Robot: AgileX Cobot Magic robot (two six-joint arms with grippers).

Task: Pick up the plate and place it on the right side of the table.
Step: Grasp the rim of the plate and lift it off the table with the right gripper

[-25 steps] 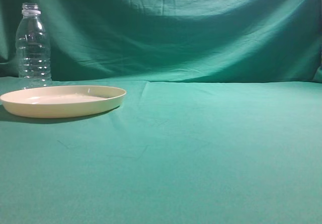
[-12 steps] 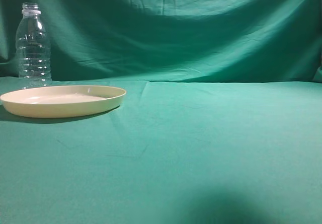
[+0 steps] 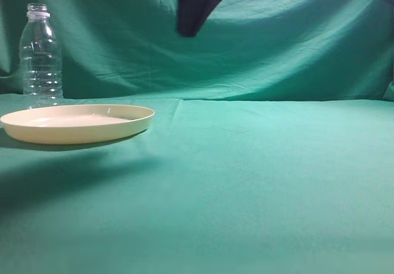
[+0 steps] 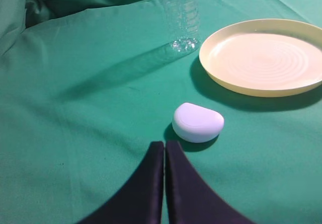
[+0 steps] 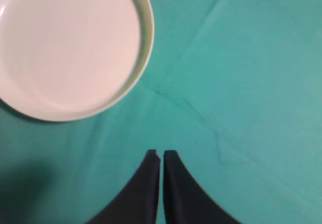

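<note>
The pale cream-yellow plate (image 3: pixel 77 123) lies flat on the teal-green table (image 3: pixel 258 175) at the left. It also shows in the left wrist view (image 4: pixel 264 55) and the right wrist view (image 5: pixel 65 43). My right gripper (image 3: pixel 196 9) hangs high above the table, right of the plate, as a dark blurred shape. In its own view the right gripper (image 5: pixel 161 153) is shut and empty, with the plate up and to the left of it. My left gripper (image 4: pixel 164 144) is shut and empty, low over the cloth, short of the plate. It is out of the exterior view.
A clear plastic bottle (image 3: pixel 40 55) stands upright just behind the plate; its base shows in the left wrist view (image 4: pixel 182 32). A small white rounded object (image 4: pixel 197 122) lies on the cloth between my left gripper and the plate. A green cloth backdrop (image 3: pixel 277 40) closes the back.
My right gripper has come into the exterior view at the top centre. Its shadow has moved left across the cloth toward the plate. The plate and bottle have not moved.
</note>
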